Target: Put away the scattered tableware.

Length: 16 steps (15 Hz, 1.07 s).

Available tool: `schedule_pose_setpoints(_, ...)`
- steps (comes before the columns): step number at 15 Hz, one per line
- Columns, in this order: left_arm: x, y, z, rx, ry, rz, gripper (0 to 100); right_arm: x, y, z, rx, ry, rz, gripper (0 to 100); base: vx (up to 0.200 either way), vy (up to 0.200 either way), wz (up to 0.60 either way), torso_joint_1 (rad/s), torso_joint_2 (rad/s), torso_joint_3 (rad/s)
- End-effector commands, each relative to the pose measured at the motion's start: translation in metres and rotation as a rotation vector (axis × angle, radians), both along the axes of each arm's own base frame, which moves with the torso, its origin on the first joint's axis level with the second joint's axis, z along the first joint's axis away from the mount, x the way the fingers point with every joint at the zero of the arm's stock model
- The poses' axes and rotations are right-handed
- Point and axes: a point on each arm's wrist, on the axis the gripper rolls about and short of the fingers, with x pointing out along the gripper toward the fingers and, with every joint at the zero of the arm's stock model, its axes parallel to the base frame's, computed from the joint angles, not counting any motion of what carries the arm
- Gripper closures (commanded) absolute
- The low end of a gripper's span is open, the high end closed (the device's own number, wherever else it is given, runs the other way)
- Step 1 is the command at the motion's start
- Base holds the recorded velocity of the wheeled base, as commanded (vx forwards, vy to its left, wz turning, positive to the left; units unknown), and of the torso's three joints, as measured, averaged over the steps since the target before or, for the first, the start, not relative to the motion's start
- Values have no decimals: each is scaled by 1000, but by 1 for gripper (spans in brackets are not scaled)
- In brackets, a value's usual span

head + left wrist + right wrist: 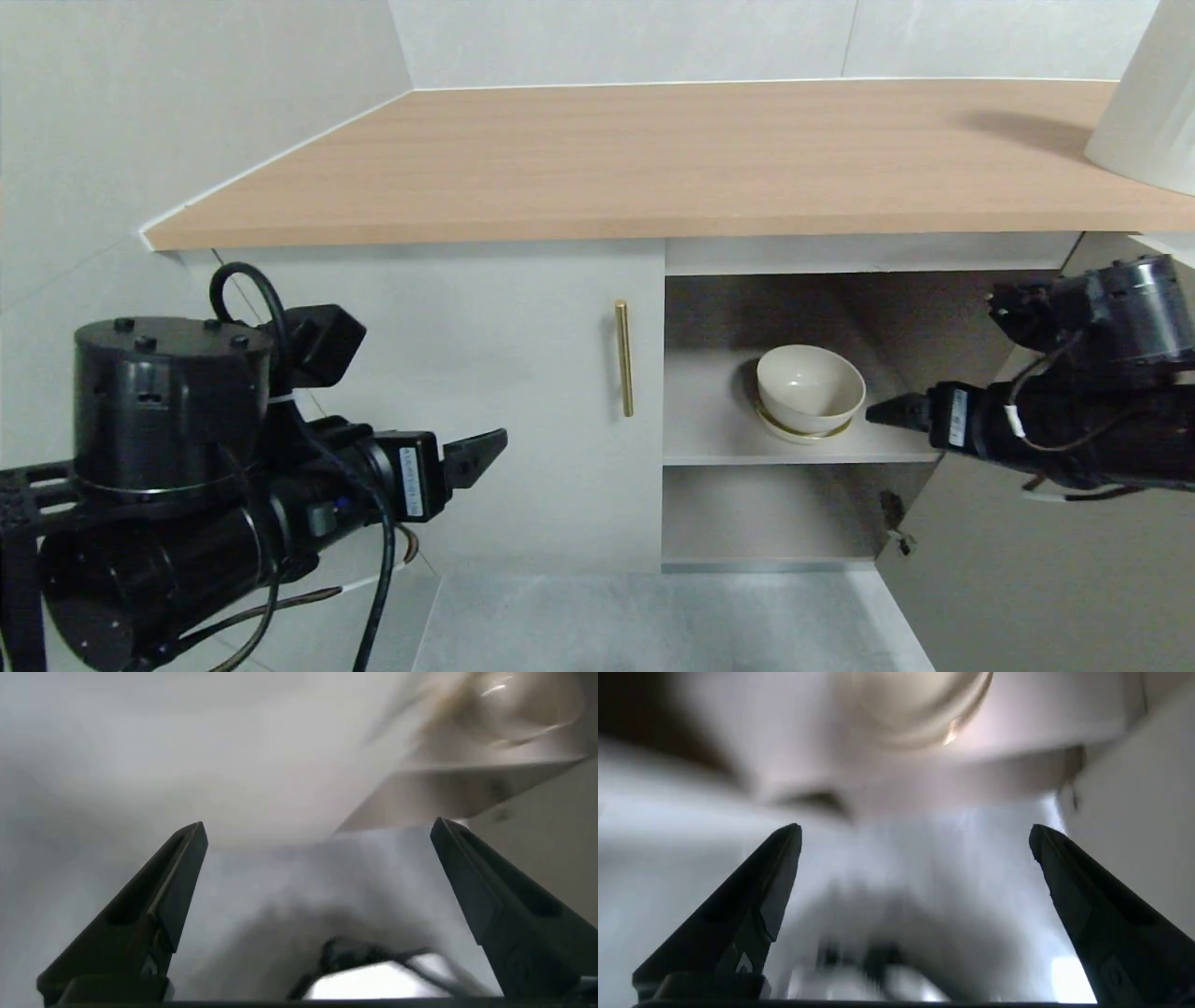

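While the bowl (810,387) sits shelved, right pincer (887,412) gapes nearby.

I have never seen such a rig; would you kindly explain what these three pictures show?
It is a two-armed robot. One picture comes from its head camera, looking down at a cabinet under a wooden countertop. The left gripper hangs before the closed door; the right gripper is at the open side, near a cream bowl sitting on a plate on the shelf. The other two come from cameras on the wrists, each looking out through its own open gripper. Neither gripper holds anything.
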Motion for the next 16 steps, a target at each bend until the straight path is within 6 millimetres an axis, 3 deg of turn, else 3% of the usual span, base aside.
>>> schedule_pose_setpoints(1,-7,21,-7,1,14,57,0,-63,-11,31,37,-36,118,0,0,0,0,0,0,0)
schedule_pose_setpoints(3,-10,32,-4,-8,0,93,0,-78,-9,25,8,14,155,0,0,0,0,0,0,0)
schedule_pose_setpoints(8,-9,31,3,23,-34,79,0,-82,-3,19,-31,23,193,0,0,0,0,0,0,0)
schedule_pose_setpoints(16,-10,31,3,18,-36,77,0,-84,-5,14,-74,25,181,0,-200,0,0,3,2,5)
